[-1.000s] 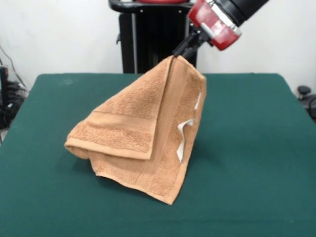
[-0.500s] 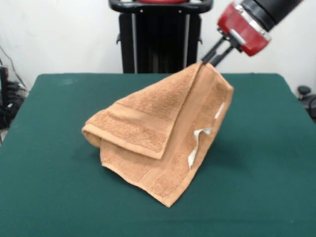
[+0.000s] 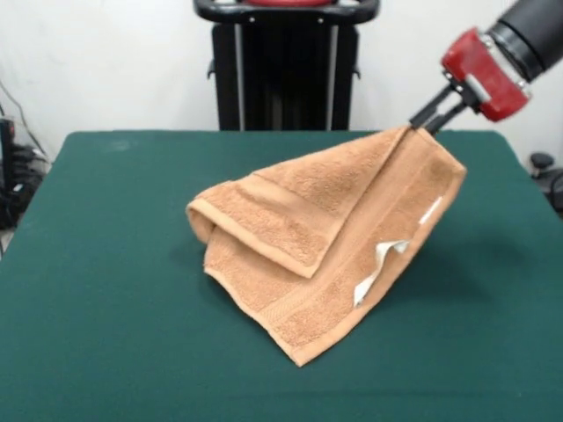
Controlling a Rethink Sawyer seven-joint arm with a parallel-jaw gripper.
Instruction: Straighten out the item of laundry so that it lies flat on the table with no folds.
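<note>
gripper (image 3: pixel 420 126) pinching one raised corner of the orange-brown towel (image 3: pixel 325 237), fingers closed on the cloth. the towel hangs doubled over, its lower part resting on the green table (image 3: pixel 106 290), white label (image 3: pixel 380 268) showing.

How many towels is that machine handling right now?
1. The orange-brown towel hangs from the gripper at its top corner, with its lower part folded on the green table.
</note>
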